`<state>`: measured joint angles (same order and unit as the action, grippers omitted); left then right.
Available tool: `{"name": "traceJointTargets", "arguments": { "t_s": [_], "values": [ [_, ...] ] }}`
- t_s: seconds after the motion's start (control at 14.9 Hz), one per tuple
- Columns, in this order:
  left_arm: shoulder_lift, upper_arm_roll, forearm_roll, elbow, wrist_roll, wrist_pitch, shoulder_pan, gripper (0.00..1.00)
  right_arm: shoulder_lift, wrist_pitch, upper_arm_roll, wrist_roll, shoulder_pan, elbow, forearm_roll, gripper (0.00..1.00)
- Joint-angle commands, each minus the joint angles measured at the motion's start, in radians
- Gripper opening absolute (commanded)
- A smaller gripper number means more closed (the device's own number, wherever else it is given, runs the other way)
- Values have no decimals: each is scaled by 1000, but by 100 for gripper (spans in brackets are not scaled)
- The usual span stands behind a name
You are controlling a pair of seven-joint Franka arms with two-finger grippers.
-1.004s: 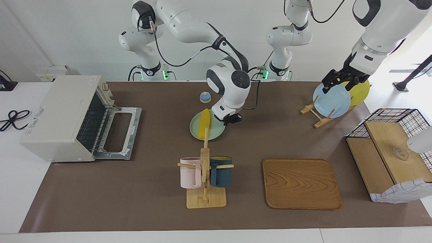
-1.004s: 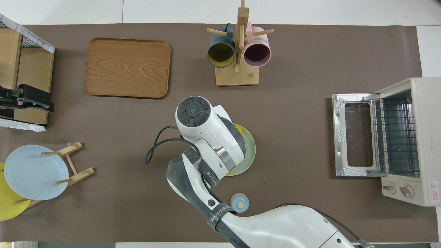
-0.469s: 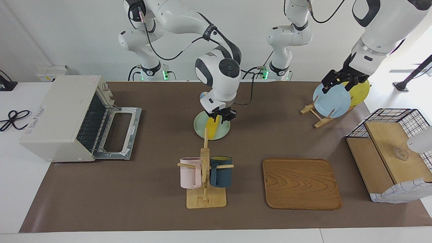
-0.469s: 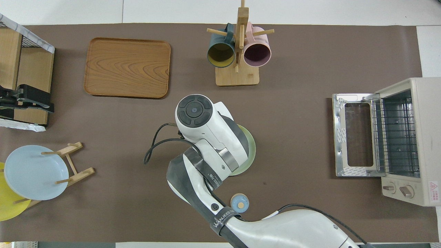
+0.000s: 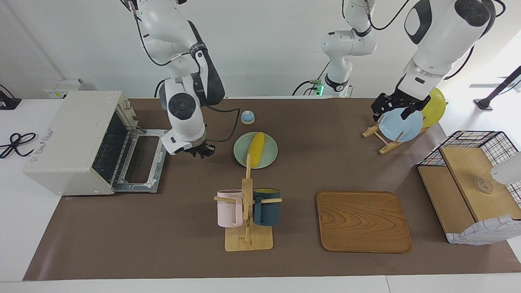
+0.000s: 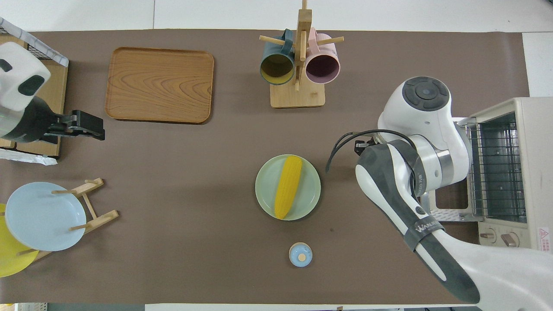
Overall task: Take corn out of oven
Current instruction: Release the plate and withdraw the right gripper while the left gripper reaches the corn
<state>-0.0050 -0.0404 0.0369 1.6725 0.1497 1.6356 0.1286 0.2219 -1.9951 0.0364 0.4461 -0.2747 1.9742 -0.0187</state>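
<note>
The yellow corn [image 5: 257, 149] [image 6: 288, 186] lies on a pale green plate [image 5: 270, 151] [image 6: 312, 190] in the middle of the mat, with nothing touching it. The off-white oven [image 5: 69, 134] [image 6: 533, 172] stands at the right arm's end of the table. Its door [image 5: 142, 158] is folded down and its wire rack [image 6: 497, 172] is bare. My right gripper [image 5: 201, 152] hangs just above the mat between the oven door and the plate, and it holds nothing. My left gripper [image 5: 392, 106] [image 6: 88, 127] is open and empty, raised over the mat beside the basket.
A mug tree [image 5: 247, 211] with a pink and a dark blue mug stands farther from the robots than the plate. A wooden tray [image 5: 362, 221], a wire-and-wood basket [image 5: 472, 183], a rack with a blue plate [image 5: 401, 124] and a small blue bell [image 5: 247, 117] are also on the table.
My right arm has swung away from the green plate toward the oven, leaving the corn on the plate. My left arm has shifted slightly toward the middle of the table.
</note>
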Motion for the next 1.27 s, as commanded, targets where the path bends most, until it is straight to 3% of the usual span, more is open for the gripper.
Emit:
{"name": "traceJointTargets", "arguments": {
  "t_s": [0.0,0.2,0.4,0.74,0.8,0.87,0.94,1.21],
  "values": [
    [-30,10,43,108,40,116,74,100,-73,-134,-16,-56,69,173,-59,19],
    [17,10,86,159,54,235,158,100,-78,-145,-16,-113,141,190,-119,19],
    [123,10,87,168,79,343,268,100,-85,-256,-16,-228,227,265,-124,19],
    [184,8,97,326,103,657,410,100,-96,-310,-16,-244,242,311,-124,18],
    [195,8,107,326,119,664,422,100,-96,-310,-16,-245,242,308,-126,16],
    [197,8,112,326,134,671,439,100,-96,-309,-16,-248,242,305,-127,3],
    [203,8,113,326,136,690,469,100,-96,-303,-16,-257,241,301,-133,0],
    [307,10,113,326,143,860,578,100,-98,-277,-16,-293,242,281,-168,0]
  ]
}}
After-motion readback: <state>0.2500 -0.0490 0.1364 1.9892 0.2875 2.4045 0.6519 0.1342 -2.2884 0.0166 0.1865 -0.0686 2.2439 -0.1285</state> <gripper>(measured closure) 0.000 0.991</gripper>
